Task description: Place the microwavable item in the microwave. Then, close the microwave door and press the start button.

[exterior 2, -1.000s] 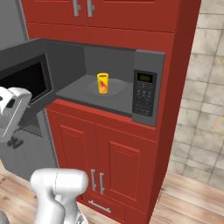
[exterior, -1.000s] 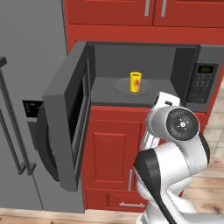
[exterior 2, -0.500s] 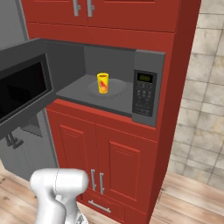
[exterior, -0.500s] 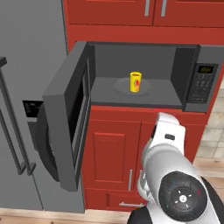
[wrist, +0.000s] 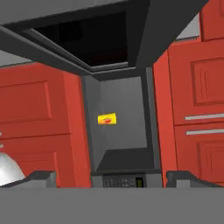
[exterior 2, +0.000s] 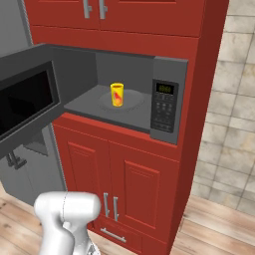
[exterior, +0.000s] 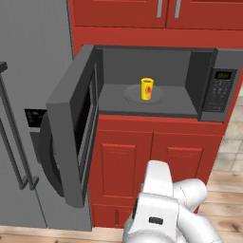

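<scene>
The microwavable item, a small yellow cup with a red mark, stands upright on the turntable inside the microwave; it also appears in the right base view as the cup. The microwave door hangs swung wide open to the left. The hand view is rolled sideways: the cup lies at the middle of the cavity, the door runs across the top, and the keypad sits at the bottom. My gripper is open, well back from the microwave, with nothing between its fingertips.
The dark keypad panel with a green display is on the microwave's right. Red cabinet doors fill the space below, and red cupboards sit above. A tall grey fridge stands to the left, behind the open door. A tiled wall is at right.
The arm has folded down and back from the microwave, sinking low in both base views. The cup and the open door have not moved.
</scene>
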{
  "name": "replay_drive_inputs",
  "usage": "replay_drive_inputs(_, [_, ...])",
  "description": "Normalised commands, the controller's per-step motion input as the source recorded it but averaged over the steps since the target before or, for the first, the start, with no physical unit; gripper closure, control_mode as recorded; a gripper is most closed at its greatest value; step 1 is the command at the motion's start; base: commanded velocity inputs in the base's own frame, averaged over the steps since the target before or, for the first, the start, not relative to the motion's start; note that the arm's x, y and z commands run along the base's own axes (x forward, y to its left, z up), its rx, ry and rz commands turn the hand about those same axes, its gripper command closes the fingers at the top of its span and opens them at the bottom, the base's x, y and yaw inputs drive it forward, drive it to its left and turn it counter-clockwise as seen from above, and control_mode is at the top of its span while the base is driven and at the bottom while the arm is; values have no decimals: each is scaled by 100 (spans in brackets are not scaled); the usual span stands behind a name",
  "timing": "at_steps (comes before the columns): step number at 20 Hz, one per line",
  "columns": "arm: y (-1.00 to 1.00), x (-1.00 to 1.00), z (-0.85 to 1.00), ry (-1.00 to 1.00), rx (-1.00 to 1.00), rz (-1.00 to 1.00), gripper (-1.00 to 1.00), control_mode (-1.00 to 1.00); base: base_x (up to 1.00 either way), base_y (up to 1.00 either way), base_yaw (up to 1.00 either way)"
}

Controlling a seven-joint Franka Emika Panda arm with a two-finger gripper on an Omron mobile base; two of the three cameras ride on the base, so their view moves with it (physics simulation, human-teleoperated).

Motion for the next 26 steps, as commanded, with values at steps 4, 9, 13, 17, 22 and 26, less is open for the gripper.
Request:
replay_drive_inputs(4, [85, -30, -16, -27, -12, 0, -100, -100, 0, 0, 0])
replay_drive_inputs(9, [96, 4, -31, -9, -7, 0, -100, -100, 0, 0, 0])
replay_drive_inputs(13, [100, 59, -58, 1, -6, 0, -100, -100, 0, 0, 0])
replay_drive_inputs(17, [100, 97, -69, 7, -5, -2, -100, -100, 0, 0, 0])
replay_drive_inputs(22, [90, 100, -64, 11, -3, -2, -100, -100, 0, 0, 0])
replay_drive_inputs(26, [91, 100, -65, 13, -4, 0, -100, -100, 0, 0, 0])
